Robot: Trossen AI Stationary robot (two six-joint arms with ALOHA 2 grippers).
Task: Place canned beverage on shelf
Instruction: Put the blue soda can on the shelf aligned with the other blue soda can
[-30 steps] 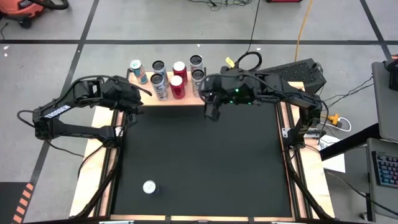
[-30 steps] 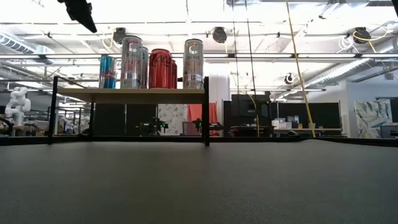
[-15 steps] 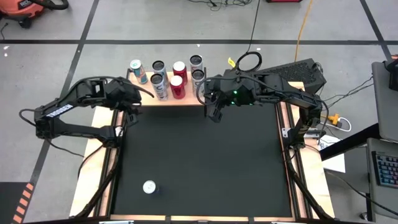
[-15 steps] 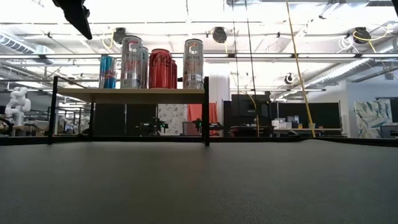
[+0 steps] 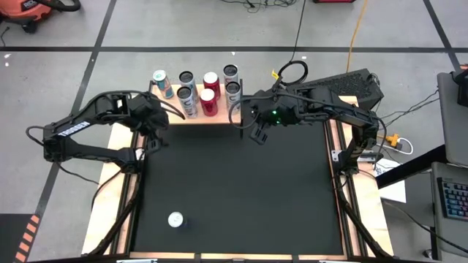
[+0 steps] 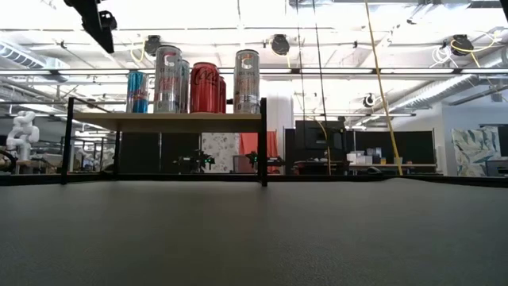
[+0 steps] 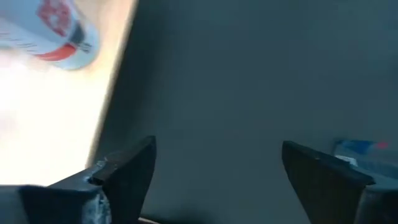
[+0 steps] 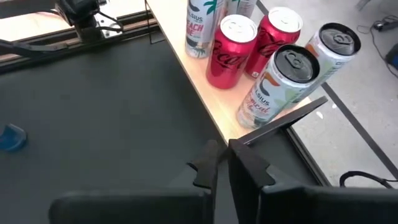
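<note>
Shelf [image 5: 191,115] stocking: seven cans up, one left.
Seven cans [image 5: 210,102] are standing on the shelf at the tabletop's [image 5: 234,190] 12 o'clock edge; one loose can [image 5: 175,219] is waiting near 7 o'clock. The left hand [image 5: 155,131] is hovering by the shelf's 9 o'clock end, fingers wide apart and empty; the right hand [image 5: 257,136], at the 3 o'clock end, is pinched closed on nothing. The low view is cropping most of both arms.

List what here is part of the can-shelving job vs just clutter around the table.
Job: shelf; seven cans on it; lone can on the mat; left gripper, open; right gripper, shut.
Clutter: yellow cable; keyboard.
</note>
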